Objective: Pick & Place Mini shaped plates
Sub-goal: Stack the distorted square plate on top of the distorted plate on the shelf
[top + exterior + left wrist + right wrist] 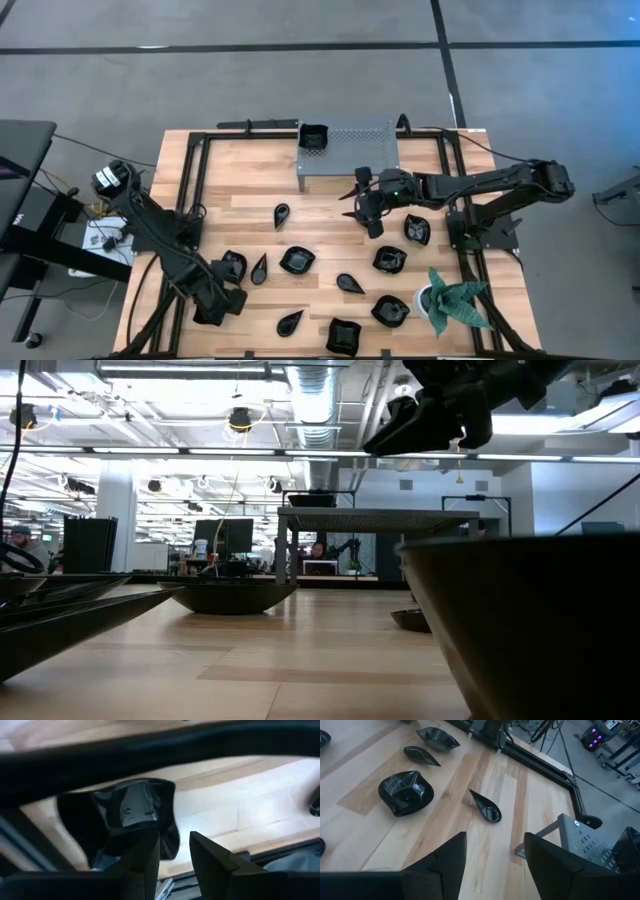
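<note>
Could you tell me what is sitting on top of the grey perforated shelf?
One black dish sits at a corner of the shelf. Nothing can be seen under the shelf.

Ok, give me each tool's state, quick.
Left tool: part open, empty, above a black plate.
Right tool: open, empty, above the table.

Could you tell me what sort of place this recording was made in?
Probably an open-plan robotics lab or workshop: exposed ceiling ducts, a monitor on desks behind, and a framed wooden table with two robot arms.
</note>
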Robot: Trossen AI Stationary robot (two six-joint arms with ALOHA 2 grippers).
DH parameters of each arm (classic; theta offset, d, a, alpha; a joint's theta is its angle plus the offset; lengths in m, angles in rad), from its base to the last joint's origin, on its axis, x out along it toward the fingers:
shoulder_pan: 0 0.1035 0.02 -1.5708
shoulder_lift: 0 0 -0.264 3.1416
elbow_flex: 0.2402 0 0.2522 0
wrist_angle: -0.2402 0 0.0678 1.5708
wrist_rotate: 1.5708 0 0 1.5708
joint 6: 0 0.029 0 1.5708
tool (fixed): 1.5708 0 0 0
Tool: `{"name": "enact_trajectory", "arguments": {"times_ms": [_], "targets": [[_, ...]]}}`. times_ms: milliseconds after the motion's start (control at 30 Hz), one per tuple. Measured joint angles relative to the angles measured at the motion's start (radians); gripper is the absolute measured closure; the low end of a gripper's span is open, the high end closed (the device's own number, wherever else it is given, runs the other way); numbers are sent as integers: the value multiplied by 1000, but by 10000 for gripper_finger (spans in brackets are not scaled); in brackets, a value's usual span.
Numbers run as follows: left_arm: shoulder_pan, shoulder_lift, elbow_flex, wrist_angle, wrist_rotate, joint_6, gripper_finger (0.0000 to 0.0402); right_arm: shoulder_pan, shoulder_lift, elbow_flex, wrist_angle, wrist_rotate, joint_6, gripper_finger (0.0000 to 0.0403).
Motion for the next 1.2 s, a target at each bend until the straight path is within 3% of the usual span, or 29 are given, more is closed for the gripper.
{"name": "enact_trajectory", "arguments": {"times_ms": [567,833,933,1067,1200], "targets": [[0,162,0,53,1,38,300,0,0,0,-1,0,1,209],[2,138,0,94,8,58,383,0,0,0,0,0,1,210],[14,107,8,113,8,61,394,1,0,0,0,0,1,209],[55,62,46,114,2,152,396,1,0,0,0,0,1,211],[135,18,98,113,-94,371,397,1,0,0,0,0,1,213]]}}
